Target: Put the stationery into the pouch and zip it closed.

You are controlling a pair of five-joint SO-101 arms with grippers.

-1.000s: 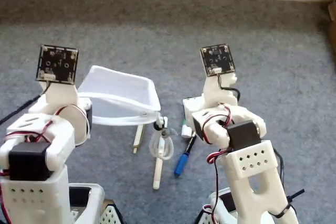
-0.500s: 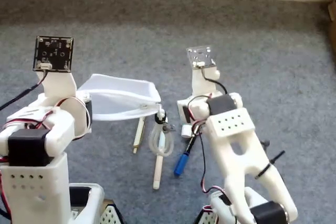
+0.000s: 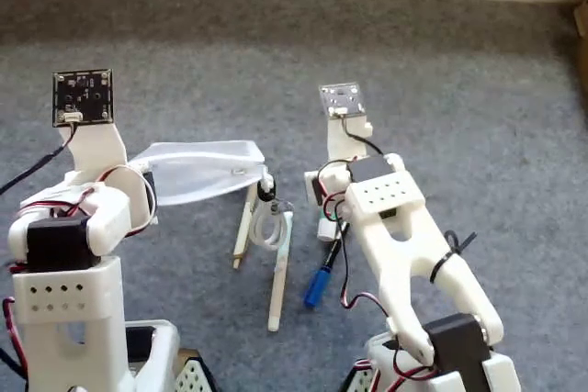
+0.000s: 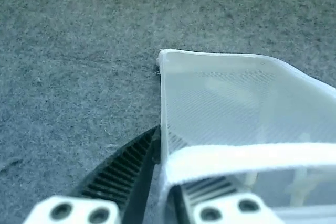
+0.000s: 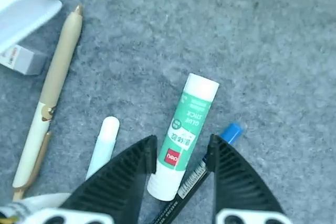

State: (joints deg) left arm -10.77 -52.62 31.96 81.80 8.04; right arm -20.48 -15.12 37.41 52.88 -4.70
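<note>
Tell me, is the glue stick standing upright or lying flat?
Lying flat: the glue stick rests lengthwise on the carpet, between the open fingers of the right gripper.

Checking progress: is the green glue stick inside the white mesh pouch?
No, the green glue stick lies on the grey carpet between the fingers of the right gripper.

The right arm swings from a folded, upright pose to a forward lean, and the right tool (image 5: 182, 141) comes down with its jaws spread either side of the glue stick (image 5: 186, 124). The left tool (image 4: 164, 148), clamped on the pouch (image 3: 197, 172), turns slightly in place. The pouch mouth narrows from wide open to nearly flat, and the zip pull (image 3: 266, 192) follows
</note>
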